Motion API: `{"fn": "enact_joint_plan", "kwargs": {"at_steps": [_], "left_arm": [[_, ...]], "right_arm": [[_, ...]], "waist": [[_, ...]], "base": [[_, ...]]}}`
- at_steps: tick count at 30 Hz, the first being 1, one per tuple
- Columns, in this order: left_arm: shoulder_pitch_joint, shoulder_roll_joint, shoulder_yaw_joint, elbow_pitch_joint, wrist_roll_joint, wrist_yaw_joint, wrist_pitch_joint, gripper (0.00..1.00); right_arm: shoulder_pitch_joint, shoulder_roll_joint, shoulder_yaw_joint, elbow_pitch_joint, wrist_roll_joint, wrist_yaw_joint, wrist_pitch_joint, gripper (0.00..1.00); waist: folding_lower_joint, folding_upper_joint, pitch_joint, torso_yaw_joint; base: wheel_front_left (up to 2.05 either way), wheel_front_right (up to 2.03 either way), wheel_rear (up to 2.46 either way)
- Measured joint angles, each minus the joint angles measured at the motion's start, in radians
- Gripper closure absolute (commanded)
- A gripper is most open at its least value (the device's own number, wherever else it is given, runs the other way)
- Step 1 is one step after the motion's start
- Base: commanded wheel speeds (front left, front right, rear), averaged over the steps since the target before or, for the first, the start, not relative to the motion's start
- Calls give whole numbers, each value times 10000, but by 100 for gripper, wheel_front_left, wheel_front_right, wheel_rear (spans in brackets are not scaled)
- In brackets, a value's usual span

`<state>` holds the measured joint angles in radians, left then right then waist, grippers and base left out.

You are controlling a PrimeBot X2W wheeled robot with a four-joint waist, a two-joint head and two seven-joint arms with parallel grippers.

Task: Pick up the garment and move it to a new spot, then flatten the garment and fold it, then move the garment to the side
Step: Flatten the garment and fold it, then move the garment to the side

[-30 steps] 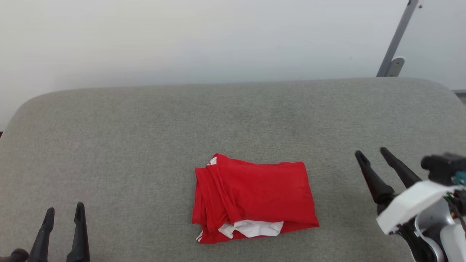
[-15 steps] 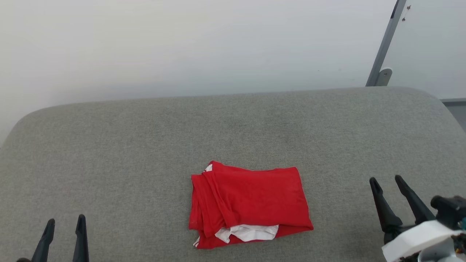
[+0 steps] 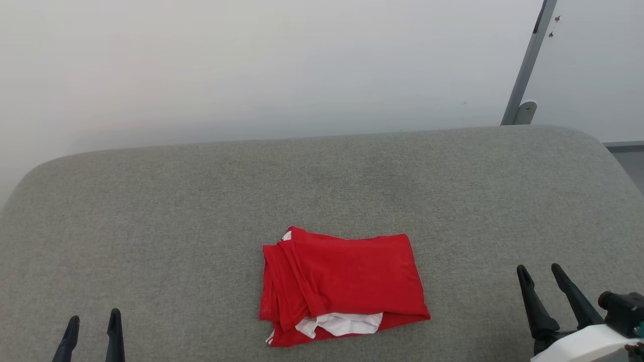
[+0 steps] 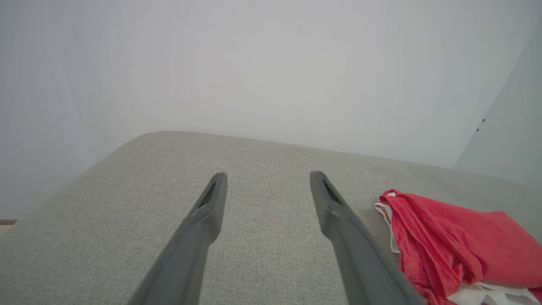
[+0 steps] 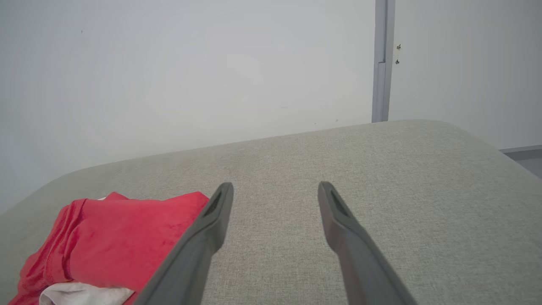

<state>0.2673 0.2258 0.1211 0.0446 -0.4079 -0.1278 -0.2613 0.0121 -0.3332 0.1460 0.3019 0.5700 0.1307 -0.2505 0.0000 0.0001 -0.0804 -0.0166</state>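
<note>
The folded soft red fabric garment (image 3: 347, 281), white sleeve cloth showing, is laid crosswise between two dark-fingered, spread, empty grippers, the right gripper (image 3: 539, 268) seemingly nearer than the left gripper (image 3: 95, 315).

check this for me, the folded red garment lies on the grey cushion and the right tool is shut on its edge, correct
Not quite. The right tool is open and grips nothing; the right wrist view shows its fingers spread over bare cushion, not closed on the garment. The rest holds: the folded red garment does lie on the grey cushion.
</note>
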Motion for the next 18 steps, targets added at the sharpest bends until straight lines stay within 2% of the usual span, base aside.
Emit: {"fn": "enact_joint_plan", "kwargs": {"at_steps": [13, 18], "left_arm": [[-101, -50, -136, 13, -4, 0, 0, 0], [-175, -38, -207, 2, -44, 0, 0, 0]], "right_arm": [[-39, -21, 374, -56, -61, 0, -59, 0], [-427, -163, 838, -19, 79, 0, 424, 0]], "waist": [[0, 0, 94, 104], [1, 0, 184, 257]], "base": [[0, 0, 0], [0, 0, 0]]}}
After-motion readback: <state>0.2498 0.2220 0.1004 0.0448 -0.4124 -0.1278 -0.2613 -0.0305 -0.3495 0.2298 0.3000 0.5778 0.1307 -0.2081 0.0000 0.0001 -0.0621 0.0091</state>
